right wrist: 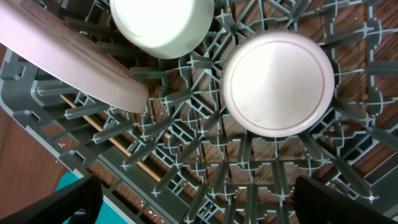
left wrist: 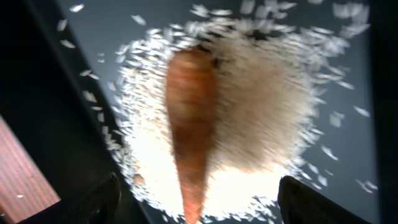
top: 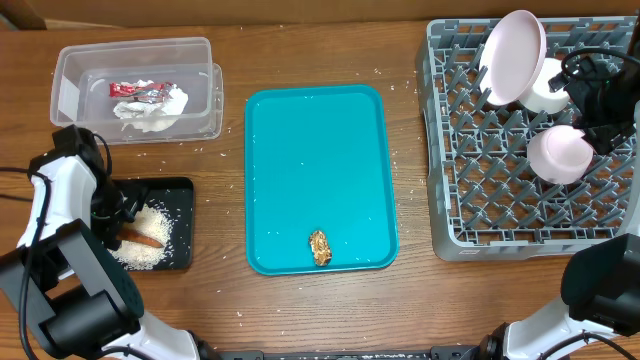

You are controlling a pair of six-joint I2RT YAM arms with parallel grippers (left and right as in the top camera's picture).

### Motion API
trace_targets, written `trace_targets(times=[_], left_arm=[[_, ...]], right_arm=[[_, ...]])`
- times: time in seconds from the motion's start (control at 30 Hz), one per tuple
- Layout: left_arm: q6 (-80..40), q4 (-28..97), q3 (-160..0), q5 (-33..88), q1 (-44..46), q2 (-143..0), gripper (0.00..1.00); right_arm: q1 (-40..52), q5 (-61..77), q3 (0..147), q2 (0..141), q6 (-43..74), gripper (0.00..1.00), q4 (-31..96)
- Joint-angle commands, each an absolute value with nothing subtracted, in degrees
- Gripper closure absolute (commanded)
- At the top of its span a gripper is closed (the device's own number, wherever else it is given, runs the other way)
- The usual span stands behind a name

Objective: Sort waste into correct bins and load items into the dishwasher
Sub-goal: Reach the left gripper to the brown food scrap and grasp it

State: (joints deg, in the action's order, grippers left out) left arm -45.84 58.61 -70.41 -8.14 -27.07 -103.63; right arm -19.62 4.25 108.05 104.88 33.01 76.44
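Observation:
On the black tray (top: 181, 196) lies a pile of white rice (left wrist: 267, 106) with the orange-brown carrot on top. My left gripper (left wrist: 199, 200) hovers just over it, open; its fingers (left wrist: 99, 200) stand wide on either side of the carrot, touching nothing. The clear tub (top: 72, 72) holds the red-and-silver wrapper (top: 135, 90) and crumpled napkins (top: 155, 112). A brown food lump (top: 320, 247) sits on the teal tray (top: 320, 140). My right gripper (right wrist: 199, 202) is open and empty above the grey dish rack (top: 500, 205), which carries a leaning plate (top: 515, 55), a pale green-white bowl (right wrist: 163, 25) and an upturned pink bowl (right wrist: 278, 84).
Loose rice grains are scattered on the wooden table around the teal tray and on the black tray (left wrist: 348, 143). A thin wooden stick (right wrist: 106, 134) lies under the rack's lattice. The rack's upright pegs (right wrist: 186, 93) stand close below my right fingers.

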Motion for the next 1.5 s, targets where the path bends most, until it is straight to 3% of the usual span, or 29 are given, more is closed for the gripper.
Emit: trace_targets(times=[0.0,0.1,0.23,0.27,0.47,0.67,1.07,1.17,1.47], left_arm=[[-40.93,59.51,-72.51,-2.17,-21.8,-96.77,0.16],[-33.1,62.04,-72.49,4.8,-5.69,-92.84,0.14],[-33.28,59.86,-72.01,7.53,15.07,-95.13,0.11],[-33.69,58.28,-72.01,7.53,18.68,-95.72,0.0],[-39.03,47.48,-72.01,7.33,35.33,-101.73,0.0],[-41.45,52.03,-72.01,9.96,36.88,-108.33,0.0],[-45.25,58.37,-71.02,8.86,38.33,-108.55,0.0],[-45.28,57.76,-70.41,8.91,38.28,-108.66,0.13],[-43.68,56.55,-69.47,14.79,36.05,-113.91,0.16]], right_arm=[[-19.57,4.16,109.14,103.72,33.26,0.0,76.23],[-19.57,4.16,109.14,103.72,33.26,0.0,76.2],[-19.57,4.16,109.14,103.72,33.26,0.0,76.23],[-19.57,4.16,109.14,103.72,33.26,0.0,76.23],[-19.57,4.16,109.14,103.72,33.26,0.0,76.23],[-19.57,4.16,109.14,103.72,33.26,0.0,76.23],[-19.57,4.16,109.14,103.72,33.26,0.0,76.2],[-19.57,4.16,109.14,103.72,33.26,0.0,76.2],[-19.57,4.16,109.14,103.72,33.26,0.0,76.2]])
